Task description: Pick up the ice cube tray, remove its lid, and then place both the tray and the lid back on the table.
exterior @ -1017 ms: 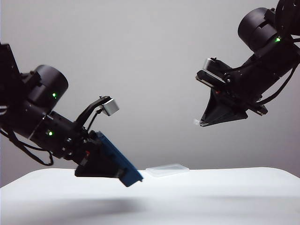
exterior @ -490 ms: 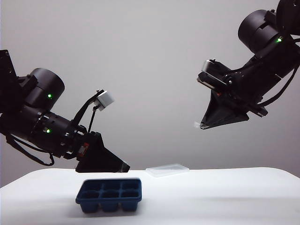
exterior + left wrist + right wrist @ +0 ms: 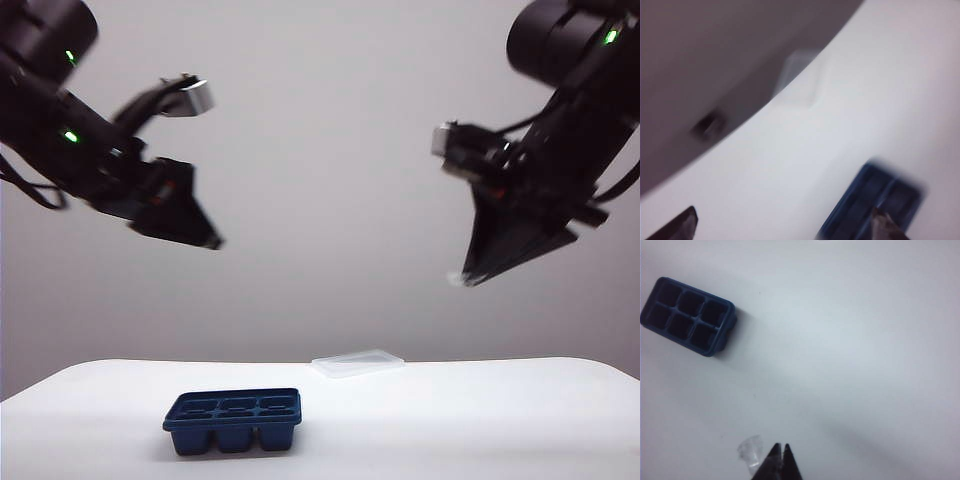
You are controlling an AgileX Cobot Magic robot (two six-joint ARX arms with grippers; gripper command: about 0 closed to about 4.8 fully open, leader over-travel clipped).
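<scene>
- The ice cube tray (image 3: 233, 421) sits on the table (image 3: 450, 420), close to the front edge and a bit to the left. It stands the right way up, with its six little cups open to the sky. Nothing is touching it.
- In the exterior view its long side runs left to right, along the table's front edge. It looks flat and steady, so I think it was put down on purpose and is done with.
- The lid (image 3: 357, 362) lies flat on the table too, farther back, near the far edge and about in the middle. It is well apart from the tray. Its long side also runs mostly left to right, turned a little.
- So both things are back on the table, and the lid is off the tray. The job looks just about finished.
- The left gripper (image 3: 185, 222) hangs high in the air, above the tray and to its left. In the left wrist view its fingers (image 3: 883, 226) are spread wide, with nothing between them. That fits a hand that has let go.
- The right gripper (image 3: 466, 280) hangs high on the right side, far from both things. Its fingers (image 3: 781, 462) are pressed together. There is a small pale blur (image 3: 751, 452) next to the tips, and I cannot tell what it is.
- Both arms are up and out of the way, so I think nothing will get bumped.
</scene>
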